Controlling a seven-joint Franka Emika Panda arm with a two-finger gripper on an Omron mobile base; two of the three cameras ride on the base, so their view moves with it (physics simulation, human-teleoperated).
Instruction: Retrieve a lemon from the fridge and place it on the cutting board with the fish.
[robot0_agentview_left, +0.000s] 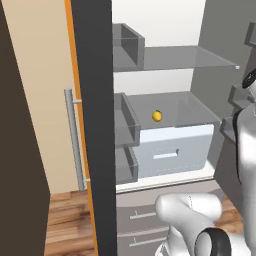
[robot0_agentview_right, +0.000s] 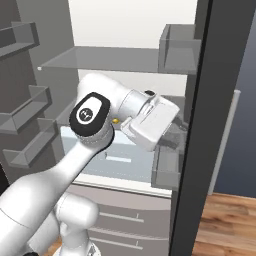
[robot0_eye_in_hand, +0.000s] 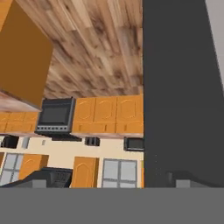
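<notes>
The pincer is holding its two dark tips wide apart in the hand view, with nothing sitting between them. It is pointing away from the shelves, toward a rolled picture of the kitchen. There, from left to right, an orange cabinet block is hanging over the wooden floor. A dark oven front is sitting in a row of orange cupboard doors, and a dark door slab is filling the right side.

In the left base view, the fridge is standing open. At the left, a silver bar handle is running down the outer face of the open door. Just right of it, grey door bins are facing the white interior. The lemon is resting on the lower glass shelf, near its middle, above a white drawer and below the upper glass shelf. It is sitting alone, well apart from the bins. Grey lower drawers are showing beneath, and the white arm is rising at the right edge.

In the right base view, the arm's wrist is reaching across the front of the shelves. A sliver of the lemon is peeking out just beside the wrist, and the far door's bin is partly covering the hand.
</notes>
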